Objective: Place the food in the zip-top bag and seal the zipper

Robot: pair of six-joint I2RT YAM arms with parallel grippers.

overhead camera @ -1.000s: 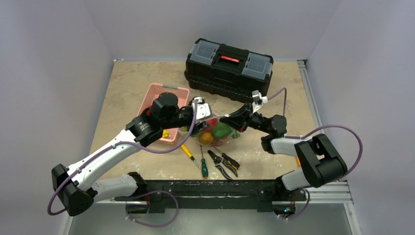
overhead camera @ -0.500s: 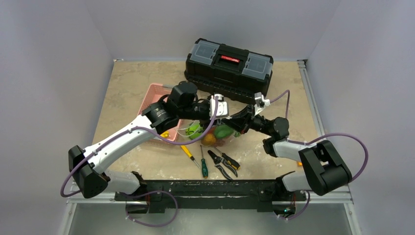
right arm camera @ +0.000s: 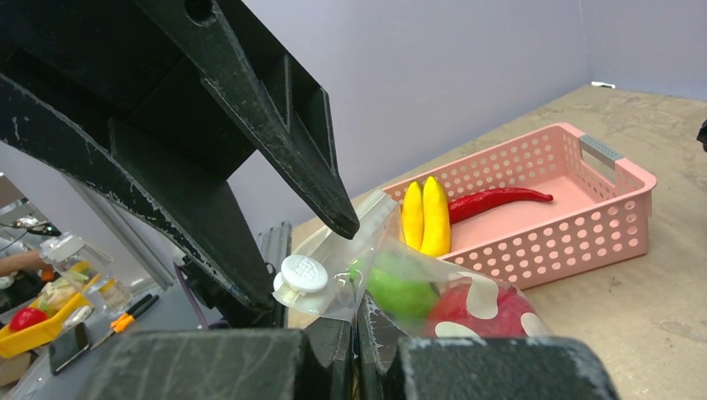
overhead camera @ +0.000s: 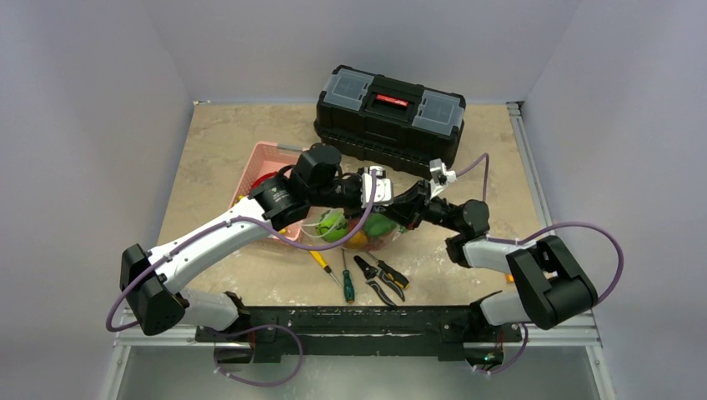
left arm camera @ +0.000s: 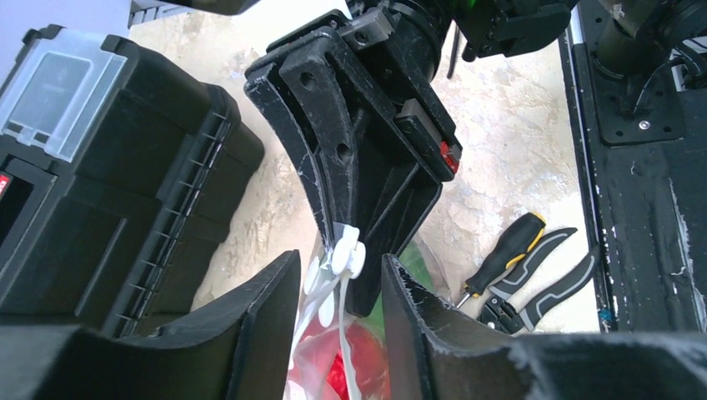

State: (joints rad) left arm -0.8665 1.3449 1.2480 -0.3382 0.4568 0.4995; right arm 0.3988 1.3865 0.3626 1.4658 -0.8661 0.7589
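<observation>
The zip-top bag [overhead camera: 358,232] lies mid-table holding green [overhead camera: 379,223], orange and red food. My right gripper [overhead camera: 403,208] is shut on the bag's corner edge, as the right wrist view [right arm camera: 357,321] shows, next to the white slider [right arm camera: 303,275] of the zipper. Green food [right arm camera: 400,287] and red food [right arm camera: 479,308] show through the plastic. My left gripper [overhead camera: 377,190] is open, and in the left wrist view [left arm camera: 338,275] its jaws straddle the slider [left arm camera: 348,254] and the zipper strip [left arm camera: 346,333] without touching them.
A pink basket [overhead camera: 271,158] left of the bag holds a yellow banana [right arm camera: 423,217] and a red chili [right arm camera: 492,200]. A black toolbox [overhead camera: 389,117] stands behind. A yellow-handled screwdriver [overhead camera: 319,260], a green-handled screwdriver [overhead camera: 347,283] and pliers [overhead camera: 379,279] lie in front.
My left arm has swung right from over the basket to the bag's zipper end, beside my right gripper. The right gripper has kept its hold on the bag.
</observation>
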